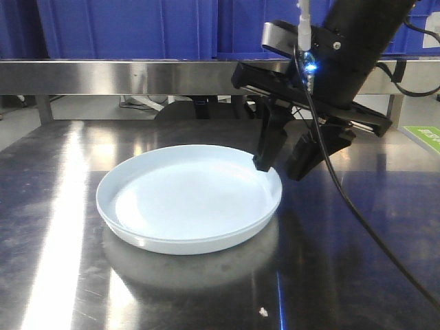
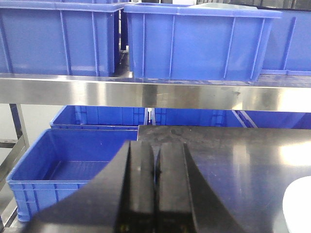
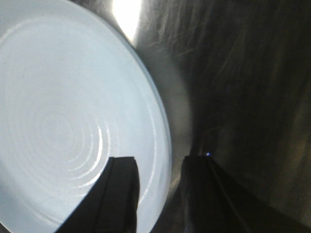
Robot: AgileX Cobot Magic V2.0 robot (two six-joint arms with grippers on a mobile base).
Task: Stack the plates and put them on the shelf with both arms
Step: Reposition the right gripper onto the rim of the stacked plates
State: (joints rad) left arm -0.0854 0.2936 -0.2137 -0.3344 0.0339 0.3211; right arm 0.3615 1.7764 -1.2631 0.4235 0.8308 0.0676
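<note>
While poised low, right gripper (image 1: 280, 169): gaping, straddling rim of the plates (image 1: 189, 199) at three o'clock.
Left gripper (image 2: 155, 151): clamped together, holding nothing.
Next: likely pinching rim, lifting.

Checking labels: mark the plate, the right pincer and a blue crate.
plate (image 1: 185, 199), front view, bare centre.
right pincer (image 1: 280, 168), front view, midway between fingertips.
blue crate (image 2: 199, 43), left wrist view, front wall.
</note>
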